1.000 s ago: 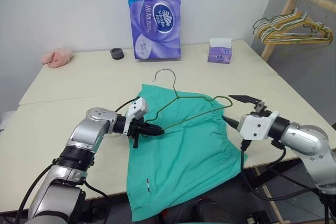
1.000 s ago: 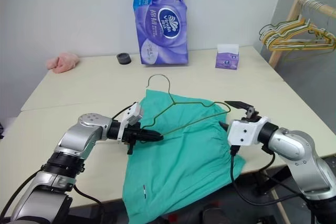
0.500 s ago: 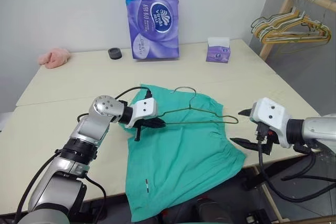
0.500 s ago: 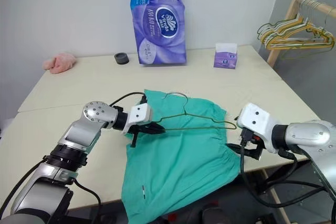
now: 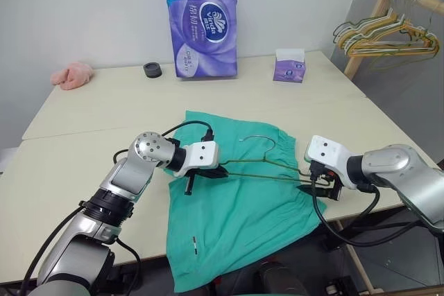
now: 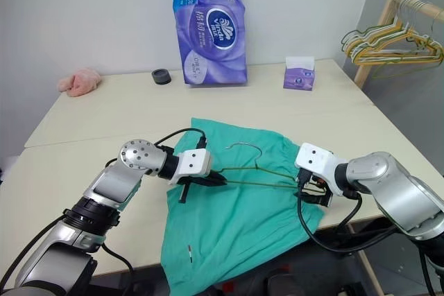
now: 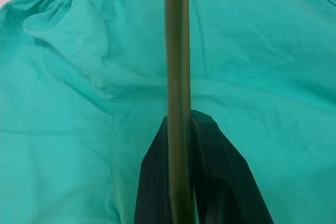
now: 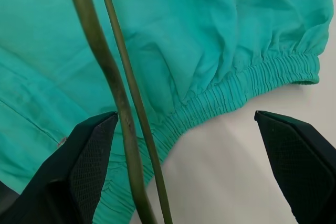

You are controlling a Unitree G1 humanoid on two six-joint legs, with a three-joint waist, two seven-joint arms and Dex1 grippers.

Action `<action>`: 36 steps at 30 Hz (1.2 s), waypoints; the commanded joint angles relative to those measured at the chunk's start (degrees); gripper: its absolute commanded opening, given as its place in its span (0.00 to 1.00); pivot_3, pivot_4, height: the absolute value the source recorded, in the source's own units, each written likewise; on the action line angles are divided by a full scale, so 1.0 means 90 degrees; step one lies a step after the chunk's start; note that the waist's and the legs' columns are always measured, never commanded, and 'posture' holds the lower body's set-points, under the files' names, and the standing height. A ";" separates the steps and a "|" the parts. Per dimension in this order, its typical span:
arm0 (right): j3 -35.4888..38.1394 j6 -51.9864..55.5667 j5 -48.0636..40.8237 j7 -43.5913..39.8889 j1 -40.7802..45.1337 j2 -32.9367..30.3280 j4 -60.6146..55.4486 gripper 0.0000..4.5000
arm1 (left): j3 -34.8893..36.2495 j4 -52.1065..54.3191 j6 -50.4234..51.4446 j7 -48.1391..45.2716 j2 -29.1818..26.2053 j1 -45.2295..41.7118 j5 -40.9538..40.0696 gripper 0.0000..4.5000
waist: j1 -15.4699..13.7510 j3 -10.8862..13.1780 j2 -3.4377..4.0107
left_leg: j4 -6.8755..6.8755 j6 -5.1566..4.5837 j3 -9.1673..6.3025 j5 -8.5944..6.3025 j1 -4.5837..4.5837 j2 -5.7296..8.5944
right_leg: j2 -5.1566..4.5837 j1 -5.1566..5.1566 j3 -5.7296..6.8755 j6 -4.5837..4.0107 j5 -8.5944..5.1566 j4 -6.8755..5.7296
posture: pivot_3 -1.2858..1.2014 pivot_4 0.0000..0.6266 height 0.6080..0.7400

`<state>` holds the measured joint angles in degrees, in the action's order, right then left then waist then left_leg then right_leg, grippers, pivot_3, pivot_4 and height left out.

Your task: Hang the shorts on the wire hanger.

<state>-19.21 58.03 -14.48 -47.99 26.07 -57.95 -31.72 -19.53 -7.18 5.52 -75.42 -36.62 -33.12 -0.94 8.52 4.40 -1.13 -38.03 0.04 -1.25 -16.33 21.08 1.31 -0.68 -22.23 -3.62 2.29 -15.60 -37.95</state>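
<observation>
The wire hanger (image 5: pixel 267 161) is pinched at nine o'clock by the left gripper (image 5: pixel 216 171), kept flat over the shorts (image 5: pixel 243 206); the right gripper (image 5: pixel 313 184), fingers spread, is poised at three o'clock, apparently for the hanger's free end.

The shorts (image 5: pixel 239 206) lie on the table (image 5: pixel 83 143), overhanging its near edge. The hanger (image 5: pixel 267 161) lies across them, between the left gripper (image 5: pixel 220 172) and right gripper (image 5: pixel 309 184).

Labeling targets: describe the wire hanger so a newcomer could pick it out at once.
On the table, the shorts lie at the near edge. The wire hanger is held over them, one end in the shut left gripper. It is single, thin and olive-green, unlike the bunched hangers on the rack at right.
</observation>
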 commanded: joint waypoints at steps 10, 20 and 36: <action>-0.0369 -0.0308 0.0353 -0.0380 0.0154 -0.0029 0.0069 0.07 | -0.0008 0.0328 0.0157 0.0178 -0.0014 -0.0114 0.0121 0.00 | -0.0001 0.0000 0.0001 | -0.0001 0.0000 -0.0001 0.0000 0.0000 0.0000 | 0.0000 0.0000 0.0001 0.0000 0.0000 -0.0002 | 0.43 0.09 1.00; -0.0361 -0.0134 0.0310 -0.0443 0.0167 0.0119 -0.0170 0.00 | 0.0140 0.0228 0.0281 0.0361 0.0214 0.0050 -0.0131 0.12 | -0.0004 0.0002 0.0003 | -0.0002 0.0000 -0.0003 0.0000 0.0000 0.0001 | -0.0001 0.0000 0.0003 0.0000 0.0000 -0.0003 | 0.43 0.09 1.00; 0.1410 -0.0051 -0.0197 -0.0473 -0.1488 -0.0417 -0.0371 0.00 | 0.2096 -0.1013 0.2215 0.0691 0.0331 -0.0365 -0.2055 0.55 | -0.0020 0.0000 0.0001 | -0.0006 0.0000 -0.0009 0.0000 0.0003 0.0002 | -0.0002 0.0002 0.0013 0.0002 0.0000 -0.0005 | 0.43 0.09 1.00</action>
<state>-11.16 56.56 -14.49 -52.35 13.56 -61.31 -33.16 -3.01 -16.08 24.13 -69.63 -32.84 -35.41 -17.56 8.34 4.40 -1.12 -38.08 0.04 -1.33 -16.33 21.11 1.33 -0.70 -22.21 -3.50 2.30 -15.60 -37.99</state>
